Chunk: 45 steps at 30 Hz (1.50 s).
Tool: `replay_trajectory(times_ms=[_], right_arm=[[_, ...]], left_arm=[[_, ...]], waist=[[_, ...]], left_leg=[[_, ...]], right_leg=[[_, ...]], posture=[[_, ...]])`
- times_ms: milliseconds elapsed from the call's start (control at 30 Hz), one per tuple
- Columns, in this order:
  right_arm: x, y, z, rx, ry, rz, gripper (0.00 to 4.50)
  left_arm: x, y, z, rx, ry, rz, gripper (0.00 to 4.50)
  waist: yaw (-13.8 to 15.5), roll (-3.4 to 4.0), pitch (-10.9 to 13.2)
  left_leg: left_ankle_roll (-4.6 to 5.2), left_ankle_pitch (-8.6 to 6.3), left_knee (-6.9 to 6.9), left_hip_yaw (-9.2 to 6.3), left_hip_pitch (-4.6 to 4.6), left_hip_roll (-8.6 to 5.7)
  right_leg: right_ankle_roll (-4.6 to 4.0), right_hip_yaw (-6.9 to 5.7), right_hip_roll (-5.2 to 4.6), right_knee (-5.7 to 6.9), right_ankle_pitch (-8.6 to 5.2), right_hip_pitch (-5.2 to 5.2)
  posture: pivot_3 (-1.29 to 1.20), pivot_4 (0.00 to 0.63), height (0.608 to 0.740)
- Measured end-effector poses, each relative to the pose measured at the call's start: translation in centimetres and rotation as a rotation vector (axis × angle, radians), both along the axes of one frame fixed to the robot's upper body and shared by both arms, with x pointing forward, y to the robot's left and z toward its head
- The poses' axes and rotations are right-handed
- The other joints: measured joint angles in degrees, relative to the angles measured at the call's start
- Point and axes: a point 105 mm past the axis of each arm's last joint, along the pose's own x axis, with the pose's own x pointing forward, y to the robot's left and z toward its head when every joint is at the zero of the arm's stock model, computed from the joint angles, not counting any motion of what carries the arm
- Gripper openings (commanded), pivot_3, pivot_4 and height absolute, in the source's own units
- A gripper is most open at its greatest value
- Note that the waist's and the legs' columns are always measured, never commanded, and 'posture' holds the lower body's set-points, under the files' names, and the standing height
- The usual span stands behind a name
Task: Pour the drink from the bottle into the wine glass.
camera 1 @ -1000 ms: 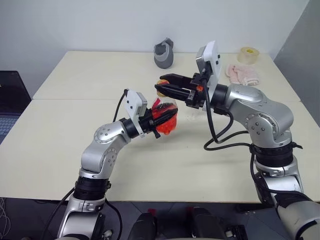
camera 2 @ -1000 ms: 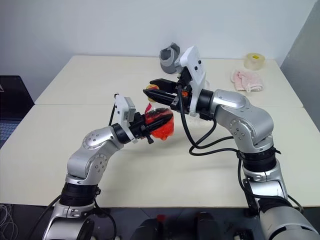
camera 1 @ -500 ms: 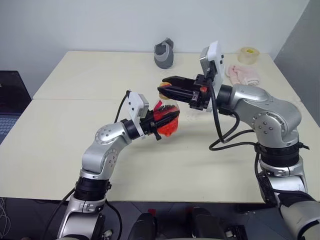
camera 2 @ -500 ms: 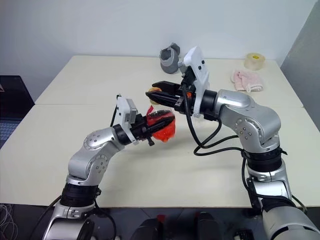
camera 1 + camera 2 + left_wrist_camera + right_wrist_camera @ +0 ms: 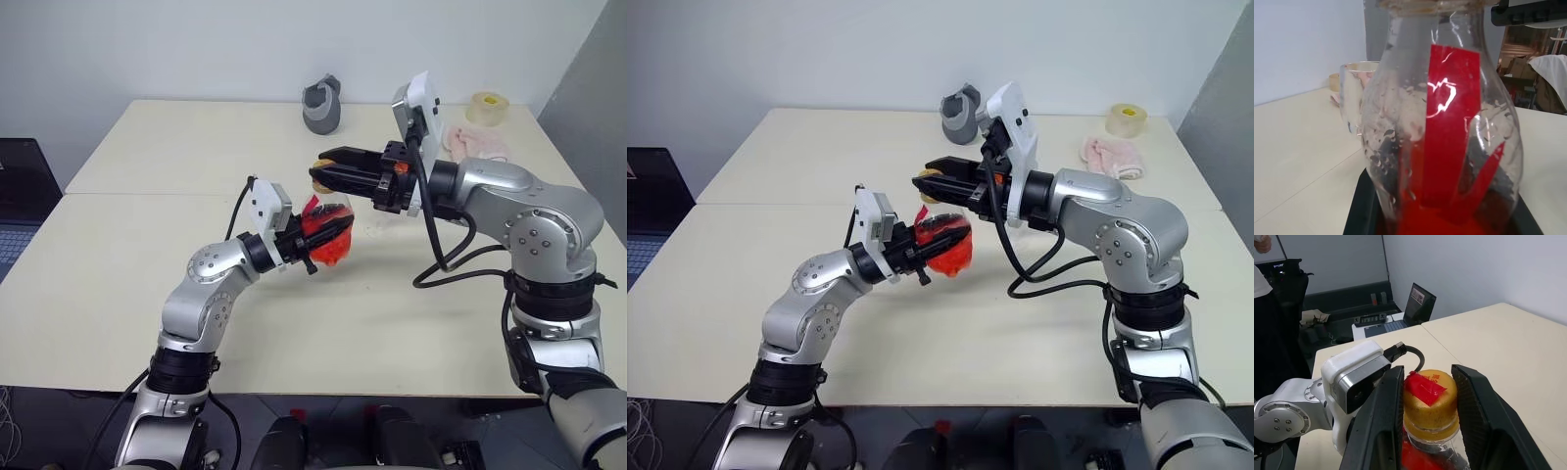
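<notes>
Two claws meet mid-frame: left claw (image 5: 328, 233) clenches the bottle (image 5: 324, 238) above the tabletop (image 5: 147, 157); right claw (image 5: 1426, 404) brackets its yellow cap (image 5: 1430, 395). Twisting carelessly could slosh the drink.

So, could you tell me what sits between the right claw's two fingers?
The bottle's yellow cap sits between the right claw's fingers, clearest in the right wrist view.

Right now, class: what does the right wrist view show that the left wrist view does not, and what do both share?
Right wrist view alone: the yellow cap between the right gripper's two black fingers, and a laptop on a desk behind.
Left wrist view alone: the bottle's bulbous body close up, the red label at its base, and the wine glass behind it.
Shared: the bottle and the pale table.
</notes>
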Motion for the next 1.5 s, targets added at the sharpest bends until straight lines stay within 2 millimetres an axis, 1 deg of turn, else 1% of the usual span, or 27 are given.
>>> replay_trajectory(times_ms=[33,67,100,200,767,900,1000,1100,1200,1267,1367,1400,1467,1500], right_arm=[[0.0,0.0,0.0,0.000,0.002,0.000,1.92],[0.1,-0.1,0.1,0.008,-0.001,-0.006,2.13],[0.3,-0.5,0.4,0.022,-0.006,-0.020,2.44],[0.5,-0.8,0.8,0.041,-0.019,-0.035,3.44],[0.8,-0.9,0.9,0.042,-0.041,-0.060,3.44],[0.9,-1.4,0.3,0.035,-0.042,-0.076,3.44],[0.8,-2.4,-0.7,0.007,-0.060,-0.098,3.44],[0.2,-3.7,-2.3,-0.031,-0.079,-0.112,3.44],[-1.1,-4.5,-3.5,-0.058,-0.133,-0.087,3.44],[-2.1,-4.2,-4.2,-0.062,-0.155,-0.045,3.44],[-3.3,-3.4,-5.2,-0.076,-0.187,0.015,3.44],[-3.4,-3.1,-5.4,-0.079,-0.200,0.025,3.44],[-3.6,-2.5,-6.0,-0.081,-0.219,0.041,3.44],[-3.6,-2.3,-6.1,-0.079,-0.222,0.045,3.44]], left_arm=[[0.0,0.0,0.0,0.000,0.001,0.000,1.04],[0.0,0.0,-0.1,0.001,0.003,0.002,1.04],[0.0,0.1,-0.2,0.002,0.007,0.005,1.04],[0.0,0.2,-0.4,0.002,0.014,0.009,1.04],[0.0,0.2,-0.4,0.002,0.014,0.009,1.04],[0.2,0.3,-0.4,0.000,0.015,0.026,1.04],[0.5,0.8,-0.7,-0.004,0.025,0.070,1.04],[1.0,2.1,-1.2,-0.013,0.045,0.158,1.04],[1.8,3.6,-1.0,-0.024,0.039,0.265,1.04],[2.6,4.8,-0.9,-0.031,0.028,0.346,1.04],[4.5,6.7,-1.0,-0.032,0.023,0.478,1.04],[5.1,7.4,-0.9,-0.033,0.020,0.522,1.04],[6.6,9.4,-0.6,-0.052,0.009,0.639,1.04],[7.0,10.1,-0.5,-0.061,0.005,0.675,1.04]], waist=[[0.00,0.00,0.00],[0.00,0.00,0.00],[0.02,0.00,0.00],[0.01,0.00,0.00],[0.01,0.00,0.00],[0.04,0.00,0.00],[0.11,0.00,0.00],[0.11,-0.01,0.01],[0.16,-0.02,0.01],[0.10,-0.02,0.01],[0.14,-0.03,0.01],[0.16,-0.04,0.02],[0.14,-0.05,0.02],[0.13,-0.05,0.02]], left_leg=[[0.00,0.00,0.00,0.00,0.00,0.00],[0.00,0.00,0.00,0.00,0.00,0.00],[0.00,0.00,0.00,0.00,0.00,0.00],[0.00,0.00,0.00,0.00,0.00,0.01],[0.00,0.00,0.00,0.00,0.00,0.00],[0.00,0.00,0.00,0.00,0.00,0.01],[0.01,-0.01,0.00,0.00,-0.01,0.01],[0.02,-0.01,0.00,0.01,-0.01,0.01],[0.11,-0.06,0.00,0.00,0.00,0.01],[0.09,-0.05,0.00,0.02,0.03,0.02],[0.02,-0.01,0.01,0.01,0.04,0.00],[0.00,0.00,0.03,0.01,0.04,0.00],[-0.03,0.02,0.03,0.00,0.04,0.00],[-0.04,0.02,0.03,0.00,0.03,0.00]], right_leg=[[0.00,0.00,0.00,0.00,0.00,0.00],[0.00,0.00,0.00,0.00,0.00,0.00],[0.00,0.00,0.00,0.00,0.00,0.00],[0.00,-0.01,0.01,0.00,0.00,0.00],[0.00,0.00,0.01,0.00,0.00,0.00],[0.00,0.00,0.00,0.00,0.00,0.00],[0.00,0.00,0.00,-0.02,0.00,0.00],[0.00,0.01,-0.01,-0.02,0.00,0.01],[0.01,-0.02,0.00,-0.02,0.00,0.02],[0.01,0.00,0.01,-0.01,0.00,0.03],[0.01,-0.02,0.02,-0.01,0.00,0.04],[0.01,-0.04,0.02,-0.01,0.00,0.05],[0.01,-0.03,0.02,-0.02,0.00,0.05],[0.01,-0.03,0.02,-0.02,0.00,0.04]], posture=[[0.00,0.150,0.740],[0.00,0.150,0.740],[0.00,0.150,0.740],[0.00,0.150,0.740],[0.00,0.150,0.740],[0.00,0.150,0.740],[0.00,0.150,0.740],[0.00,0.150,0.740],[0.00,0.150,0.740],[0.00,0.150,0.740],[0.00,0.150,0.740],[0.00,0.150,0.740],[0.00,0.150,0.740],[0.00,0.150,0.740]])
